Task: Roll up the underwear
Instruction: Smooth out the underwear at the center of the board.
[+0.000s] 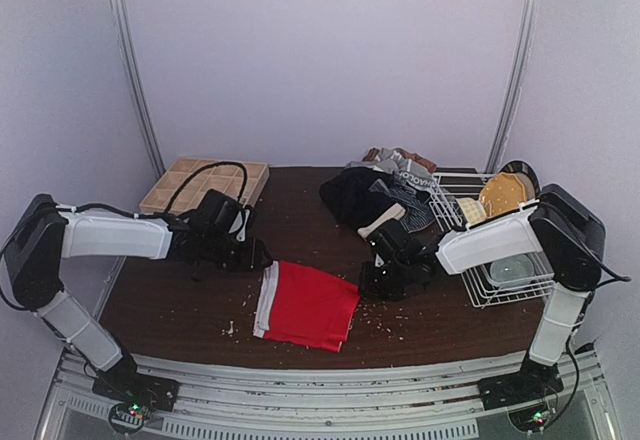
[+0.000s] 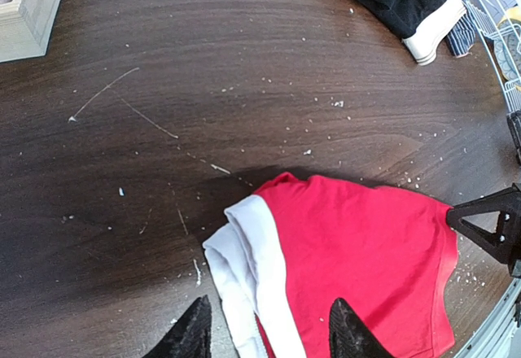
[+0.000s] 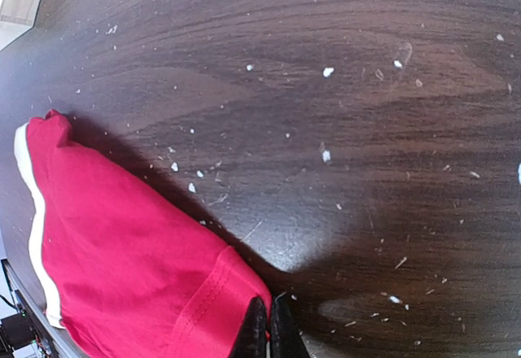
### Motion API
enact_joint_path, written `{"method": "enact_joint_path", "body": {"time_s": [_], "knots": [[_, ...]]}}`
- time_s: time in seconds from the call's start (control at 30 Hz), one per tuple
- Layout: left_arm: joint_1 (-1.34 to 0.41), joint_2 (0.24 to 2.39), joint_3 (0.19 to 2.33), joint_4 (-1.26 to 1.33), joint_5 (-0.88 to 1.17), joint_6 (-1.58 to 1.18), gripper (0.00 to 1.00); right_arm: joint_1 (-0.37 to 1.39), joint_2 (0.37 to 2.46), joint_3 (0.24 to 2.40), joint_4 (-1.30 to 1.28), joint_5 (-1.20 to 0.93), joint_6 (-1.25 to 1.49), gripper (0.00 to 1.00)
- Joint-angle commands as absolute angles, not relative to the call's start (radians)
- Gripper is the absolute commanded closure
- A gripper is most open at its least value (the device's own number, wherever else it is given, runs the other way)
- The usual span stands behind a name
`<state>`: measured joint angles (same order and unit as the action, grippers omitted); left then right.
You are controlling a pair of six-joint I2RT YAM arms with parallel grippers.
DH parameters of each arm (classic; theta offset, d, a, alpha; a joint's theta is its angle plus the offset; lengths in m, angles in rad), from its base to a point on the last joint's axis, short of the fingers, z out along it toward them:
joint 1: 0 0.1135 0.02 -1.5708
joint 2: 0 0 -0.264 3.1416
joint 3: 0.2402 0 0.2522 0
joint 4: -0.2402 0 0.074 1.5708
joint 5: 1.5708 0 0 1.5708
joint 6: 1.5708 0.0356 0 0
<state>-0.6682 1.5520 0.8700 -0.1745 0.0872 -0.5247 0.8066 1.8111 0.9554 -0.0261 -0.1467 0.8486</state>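
While both arms reach in low over the tabletop [image 1: 180, 305], the red briefs [image 1: 310, 307] lie flat near its front middle, between the two hands. Pale waistband [image 2: 252, 264] on the left side, partly doubled over on itself; leg hem toward the right.

Left hand [image 1: 256, 256]: down at the waistband side. From its wrist view the two dark fingers stand apart, about half spread, with the waistband lying in the gap. Nothing gripped that I can see.

Right hand [image 1: 376, 280]: at the far right corner of the briefs. Its wrist view shows the fingertips pressed together, no gap, right against the stitched hem [image 3: 207, 297]. Cannot tell whether any cloth is caught between them.

Heap of other underwear [image 1: 385, 195] sits at the back right, black and striped pieces tumbled together, well apart from the red pair. Wire rack [image 1: 505, 278] just beside the heap at the right edge. Wooden grid tray [image 1: 205, 182] at the back left corner. Pale crumbs [image 1: 385, 315] scattered over the dark wood around the briefs.
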Motion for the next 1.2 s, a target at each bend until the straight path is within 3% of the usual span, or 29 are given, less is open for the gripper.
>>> {"method": "enact_joint_path", "body": {"time_s": [0.0, 0.13, 0.67, 0.8, 1.17], "knots": [[-0.663, 1.542, 0.860, -0.154, 0.084, -0.535, 0.53, 0.805, 1.817, 0.958, -0.078, -0.136, 0.821, 1.00], [-0.661, 1.554, 0.868, -0.151, 0.091, -0.541, 0.51, 0.798, 1.775, 0.952, -0.084, -0.115, 0.777, 1.00], [-0.642, 1.765, 1.022, -0.142, 0.216, -0.582, 0.19, 0.766, 1.673, 0.899, -0.136, -0.065, 0.661, 1.00], [-0.632, 1.826, 1.103, -0.191, 0.193, -0.569, 0.16, 0.766, 1.682, 0.904, -0.133, -0.072, 0.655, 1.00], [-0.609, 1.964, 1.172, -0.190, 0.300, -0.544, 0.39, 0.759, 1.674, 0.904, -0.138, -0.072, 0.643, 1.00]]}}
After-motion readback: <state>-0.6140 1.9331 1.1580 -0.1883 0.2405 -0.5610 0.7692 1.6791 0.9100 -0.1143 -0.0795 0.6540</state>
